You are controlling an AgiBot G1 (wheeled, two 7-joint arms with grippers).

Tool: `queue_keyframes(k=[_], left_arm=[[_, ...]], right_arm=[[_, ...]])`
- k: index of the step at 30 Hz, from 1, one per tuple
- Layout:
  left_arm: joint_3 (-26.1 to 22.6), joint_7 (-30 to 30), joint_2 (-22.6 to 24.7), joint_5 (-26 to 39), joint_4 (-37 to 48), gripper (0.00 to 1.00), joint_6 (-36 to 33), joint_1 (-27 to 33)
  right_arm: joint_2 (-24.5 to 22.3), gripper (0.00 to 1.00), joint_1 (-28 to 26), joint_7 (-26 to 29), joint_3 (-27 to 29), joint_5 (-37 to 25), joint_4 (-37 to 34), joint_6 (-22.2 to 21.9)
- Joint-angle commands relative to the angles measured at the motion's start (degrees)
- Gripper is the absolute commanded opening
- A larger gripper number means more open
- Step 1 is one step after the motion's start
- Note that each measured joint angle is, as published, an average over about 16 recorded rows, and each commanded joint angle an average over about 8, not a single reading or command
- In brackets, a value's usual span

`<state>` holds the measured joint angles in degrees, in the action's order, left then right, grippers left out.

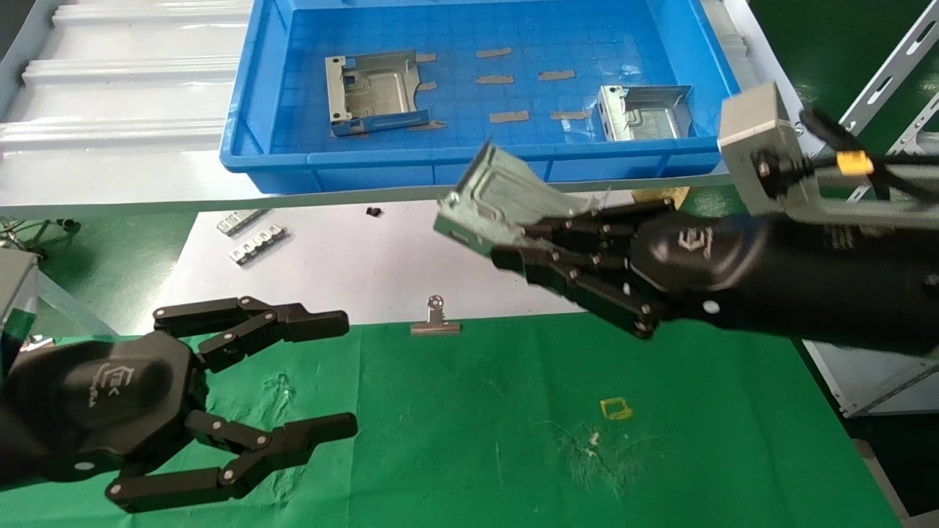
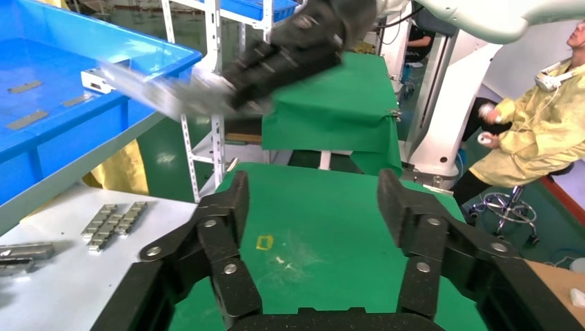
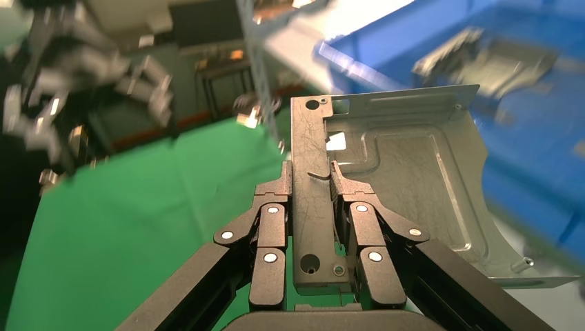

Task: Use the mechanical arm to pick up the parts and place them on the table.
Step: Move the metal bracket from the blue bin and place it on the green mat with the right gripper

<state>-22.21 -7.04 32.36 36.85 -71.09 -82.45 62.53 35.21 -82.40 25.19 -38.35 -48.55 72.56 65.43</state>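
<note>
My right gripper is shut on the side flange of a silver sheet-metal part and holds it in the air in front of the blue bin, above the white sheet. The right wrist view shows the fingers clamped on the flange of that part. Two more parts lie in the blue bin. The green table with its yellow square outline lies below. My left gripper is open and empty, high over the table's left side.
A white paper sheet lies between bin and green cloth, with toothed metal strips and a binder clip at its edge. Small grey strips lie in the bin. A metal rack stands at the right.
</note>
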Motion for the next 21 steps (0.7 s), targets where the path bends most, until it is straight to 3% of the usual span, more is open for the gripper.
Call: queue_keyframes(k=[1,5,8,15,21], left_arm=[[0.00,0.00,0.00,0.00,0.00,1.00,0.00,0.00],[0.00,0.00,0.00,0.00,0.00,1.00,0.00,0.00],[0.00,0.00,0.00,0.00,0.00,1.00,0.00,0.00],[0.00,0.00,0.00,0.00,0.00,1.00,0.00,0.00],[0.00,0.00,0.00,0.00,0.00,1.00,0.00,0.00]], right_arm=[[-2.52,0.00,1.18,-1.24,0.01,0.17,2.08,2.63],[-4.42,0.00,4.31,-2.93,-1.08,-0.55,0.77,4.18],[-5.03,0.00,7.58,-2.37,-2.22,-1.40,-0.74,2.00],[-6.78,0.00,14.45,3.72,-5.23,-4.90,-1.13,-7.75],[-8.99,0.00,20.01,11.17,-7.63,-8.03,1.64,-18.78]])
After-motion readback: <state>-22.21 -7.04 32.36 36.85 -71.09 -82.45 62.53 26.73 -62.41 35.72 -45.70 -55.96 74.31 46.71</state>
